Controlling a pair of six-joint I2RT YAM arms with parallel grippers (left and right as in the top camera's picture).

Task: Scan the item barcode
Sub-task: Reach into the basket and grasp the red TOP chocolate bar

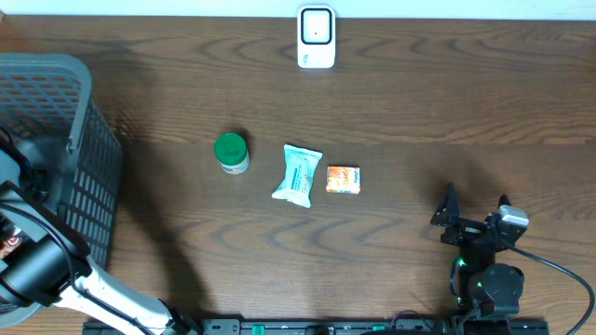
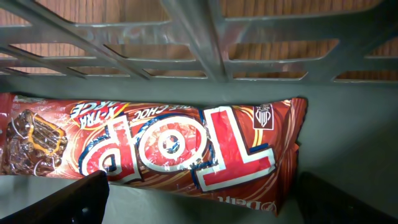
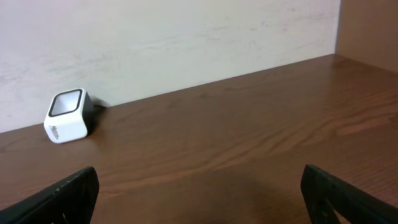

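Red Top chocolate snack pack (image 2: 180,149) lies flat inside the grey basket (image 1: 93,177), along its wall. Left jaws are wide open just over it, empty. Right jaws are wide open, empty, far from the basket. The pack looks light, with crinkly, slippery film, so pinch across its middle.

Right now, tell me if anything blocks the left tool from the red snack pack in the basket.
Nothing visible does. The open left tool faces the red snack pack directly; the basket wall lies behind the pack, not in front.
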